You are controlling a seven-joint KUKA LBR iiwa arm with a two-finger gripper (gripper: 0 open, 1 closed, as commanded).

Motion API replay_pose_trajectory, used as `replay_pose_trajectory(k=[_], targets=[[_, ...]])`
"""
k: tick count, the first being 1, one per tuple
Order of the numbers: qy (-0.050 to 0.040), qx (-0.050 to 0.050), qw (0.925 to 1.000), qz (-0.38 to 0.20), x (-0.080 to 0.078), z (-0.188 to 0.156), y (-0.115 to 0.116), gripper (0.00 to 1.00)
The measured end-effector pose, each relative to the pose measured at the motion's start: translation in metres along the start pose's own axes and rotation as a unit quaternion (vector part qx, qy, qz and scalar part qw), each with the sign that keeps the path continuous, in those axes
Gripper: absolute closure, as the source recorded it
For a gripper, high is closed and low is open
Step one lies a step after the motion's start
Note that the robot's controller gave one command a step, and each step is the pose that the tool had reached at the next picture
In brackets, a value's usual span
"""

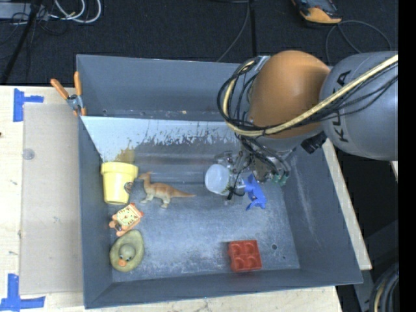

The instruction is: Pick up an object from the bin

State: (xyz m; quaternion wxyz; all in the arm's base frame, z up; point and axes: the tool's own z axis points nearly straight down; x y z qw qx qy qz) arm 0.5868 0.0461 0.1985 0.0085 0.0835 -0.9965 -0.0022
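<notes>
Now we see the arm (364, 106) reaching into the grey metal bin (162, 106) from the right, with its orange cover (286, 86) and a loop of black cables (235, 99) hanging over the far right part of the bin floor. Below the cover, the gripper (235, 184) sits low in the bin between two small things: a whitish-blue ball (216, 179) just to its left and a blue toy figure (255, 195) just to its right. Both lie close against it, but we cannot make out whether either one touches it. We cannot tell how far the gripper is open, nor whether it has hold of anything, because the wrist parts and cables crowd that spot.

The other things lie well apart from the gripper. By the left wall we find a yellow cup (118, 181), and just beside it, toward the middle, a tan toy dinosaur (162, 191) with its tail pointing right. Nearer the front there is a small orange-and-white flat piece (127, 218), and past that a yellow-green rubber duck (127, 252) in the front left corner. A red building brick (244, 255) with studs on top lies alone near the front wall, right of the middle.
</notes>
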Motion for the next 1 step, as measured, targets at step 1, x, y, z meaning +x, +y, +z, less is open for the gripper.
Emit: replay_pose_trajectory(k=[1], targets=[[-0.0045,0.000,1.0000,0.003,0.0033,-0.1339,0.0108,1.00]])
